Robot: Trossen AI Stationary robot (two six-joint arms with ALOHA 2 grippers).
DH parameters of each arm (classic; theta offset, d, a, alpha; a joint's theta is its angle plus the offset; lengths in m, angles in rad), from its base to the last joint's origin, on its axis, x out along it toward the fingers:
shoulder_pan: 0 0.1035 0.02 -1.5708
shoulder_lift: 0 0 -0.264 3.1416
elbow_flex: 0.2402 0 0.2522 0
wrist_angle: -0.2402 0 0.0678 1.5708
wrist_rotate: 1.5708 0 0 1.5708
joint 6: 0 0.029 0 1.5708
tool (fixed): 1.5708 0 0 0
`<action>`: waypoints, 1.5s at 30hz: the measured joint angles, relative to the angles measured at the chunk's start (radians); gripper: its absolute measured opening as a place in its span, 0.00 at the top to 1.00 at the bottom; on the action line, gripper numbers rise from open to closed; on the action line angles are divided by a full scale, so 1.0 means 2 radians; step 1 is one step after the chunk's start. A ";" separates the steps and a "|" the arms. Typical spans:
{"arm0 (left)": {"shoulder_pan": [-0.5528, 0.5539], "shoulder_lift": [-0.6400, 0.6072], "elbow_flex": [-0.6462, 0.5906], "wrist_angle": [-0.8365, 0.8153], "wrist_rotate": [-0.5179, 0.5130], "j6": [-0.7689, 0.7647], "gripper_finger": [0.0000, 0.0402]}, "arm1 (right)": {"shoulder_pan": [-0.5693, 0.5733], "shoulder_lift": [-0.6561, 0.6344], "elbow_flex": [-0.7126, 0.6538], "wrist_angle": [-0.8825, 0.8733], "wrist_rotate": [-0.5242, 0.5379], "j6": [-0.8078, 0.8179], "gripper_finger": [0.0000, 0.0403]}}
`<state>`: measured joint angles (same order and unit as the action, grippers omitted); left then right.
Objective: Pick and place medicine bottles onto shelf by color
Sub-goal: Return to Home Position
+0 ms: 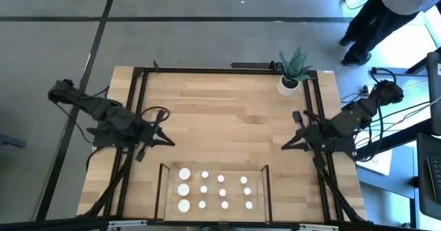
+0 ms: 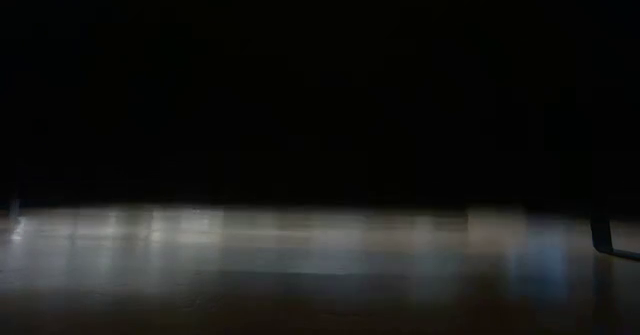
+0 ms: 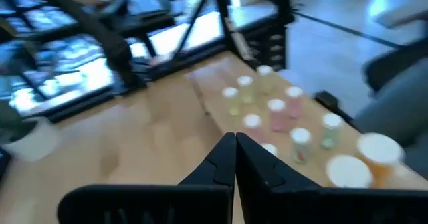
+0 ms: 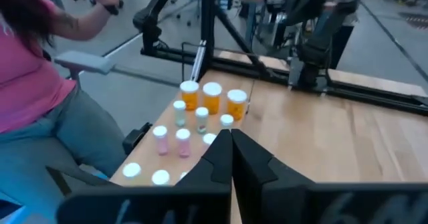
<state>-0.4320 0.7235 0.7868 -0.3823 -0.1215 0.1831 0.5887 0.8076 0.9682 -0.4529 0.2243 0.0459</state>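
Wood shelf [image 1: 234, 198] holds medicine bottles [image 1: 183, 189], ahead of both jaws | left jaws clenched, empty | right jaws clenched, empty | best: retreat high, clear of bottles.

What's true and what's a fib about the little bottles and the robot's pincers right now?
1. All the medicine bottles stand on the shelf. True.
2. The left pincer holds a bottle. False: it is shut and empty, off to the side of the shelf.
3. The three wide bottles stand together at one end of the shelf. True.
4. The plant pot sits on the shelf. False: it stands at a corner of the table on the right arm's side, far from the shelf.
5. The right pincer is wide open. False: it is shut and holds nothing.
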 joint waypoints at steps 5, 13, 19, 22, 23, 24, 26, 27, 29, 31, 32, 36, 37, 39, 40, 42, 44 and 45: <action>0.082 -0.016 -0.013 0.001 0.090 0.018 1.00 | -0.031 -0.073 -0.055 0.016 -0.008 -0.001 0.99; 0.182 -0.094 -0.063 -0.003 0.150 0.015 1.00 | -0.039 -0.192 -0.145 0.054 -0.005 0.000 0.99; 0.226 -0.178 -0.108 0.010 0.151 -0.001 1.00 | -0.042 -0.259 -0.192 0.081 0.009 -0.004 0.99; 0.239 -0.215 -0.131 0.010 0.140 -0.009 1.00 | -0.042 -0.284 -0.214 0.091 0.021 -0.012 0.99; 0.243 -0.227 -0.139 0.009 0.136 -0.011 1.00 | -0.042 -0.291 -0.220 0.095 0.022 -0.015 0.99; 0.246 -0.238 -0.146 0.009 0.132 -0.012 1.00 | -0.042 -0.299 -0.227 0.101 0.022 -0.017 0.99; 0.251 -0.259 -0.161 0.010 0.131 -0.021 1.00 | -0.042 -0.312 -0.243 0.114 0.022 -0.026 0.99; 0.253 -0.268 -0.169 0.010 0.131 -0.022 1.00 | -0.042 -0.318 -0.251 0.120 0.022 -0.027 0.99; 0.256 -0.289 -0.182 0.010 0.131 -0.025 1.00 | -0.042 -0.330 -0.263 0.126 0.024 -0.027 0.99; 0.256 -0.306 -0.195 0.022 0.131 -0.027 1.00 | -0.042 -0.339 -0.275 0.137 0.036 -0.024 0.99; 0.256 -0.315 -0.201 0.026 0.131 -0.028 1.00 | -0.042 -0.343 -0.281 0.141 0.040 -0.023 0.99; 0.256 -0.345 -0.215 0.035 0.123 -0.039 1.00 | -0.041 -0.352 -0.300 0.158 0.041 -0.026 0.99; 0.256 -0.351 -0.220 0.035 0.115 -0.045 1.00 | -0.041 -0.353 -0.304 0.164 0.040 -0.026 0.99; 0.256 -0.361 -0.230 0.043 0.100 -0.051 1.00 | -0.041 -0.357 -0.311 0.166 0.040 -0.030 0.99; 0.256 -0.361 -0.234 0.049 0.096 -0.052 1.00 | -0.041 -0.359 -0.315 0.168 0.040 -0.034 0.99; 0.256 -0.360 -0.239 0.047 0.093 -0.052 1.00 | -0.041 -0.364 -0.325 0.181 0.040 -0.041 0.99; 0.256 -0.361 -0.245 0.064 0.092 -0.051 1.00 | -0.041 -0.370 -0.332 0.193 0.040 -0.049 0.99; 0.256 -0.361 -0.250 0.072 0.092 -0.051 1.00 | -0.041 -0.373 -0.337 0.199 0.040 -0.053 0.99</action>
<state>0.0803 0.0025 0.2876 -0.2383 0.0631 0.0807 0.5060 0.0611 0.2936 -0.0559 0.3040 -0.0595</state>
